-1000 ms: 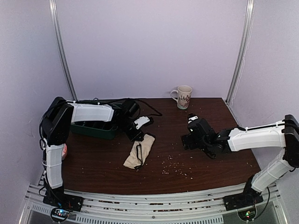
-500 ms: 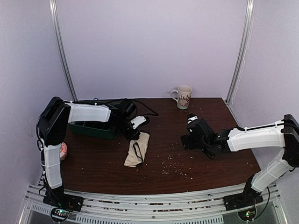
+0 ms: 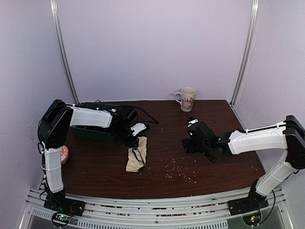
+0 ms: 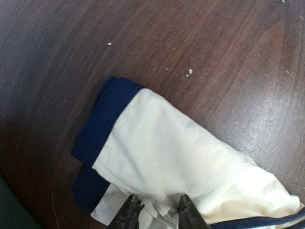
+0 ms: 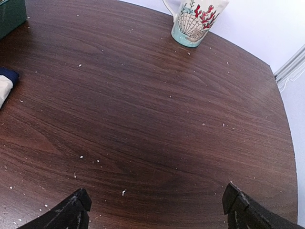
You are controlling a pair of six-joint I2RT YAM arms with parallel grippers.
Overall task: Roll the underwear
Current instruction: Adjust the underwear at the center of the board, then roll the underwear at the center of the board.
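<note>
The underwear (image 3: 136,155) is a cream cloth with a dark blue band, lying folded and elongated on the brown table left of centre. In the left wrist view the underwear (image 4: 181,157) fills the lower half, its blue band at the left. My left gripper (image 3: 135,141) is at the cloth's far end. The left gripper (image 4: 158,212) has its jaws slightly apart, with cloth folds lying between the tips. My right gripper (image 3: 187,143) hovers right of centre over bare wood. The right gripper (image 5: 157,210) is wide open and holds nothing. A corner of the underwear (image 5: 5,86) shows at that view's left edge.
A shell-patterned mug (image 3: 187,98) stands at the back edge, and the mug (image 5: 195,19) also shows in the right wrist view. A dark green bin (image 3: 95,129) sits at the back left under the left arm. Crumbs (image 3: 178,169) dot the table. A red-and-white object (image 3: 65,154) lies at the left edge.
My left gripper has moved slightly left, drawing the cloth's far end over itself so the underwear lies shorter. Its jaws have parted. The right gripper shifted slightly left.
</note>
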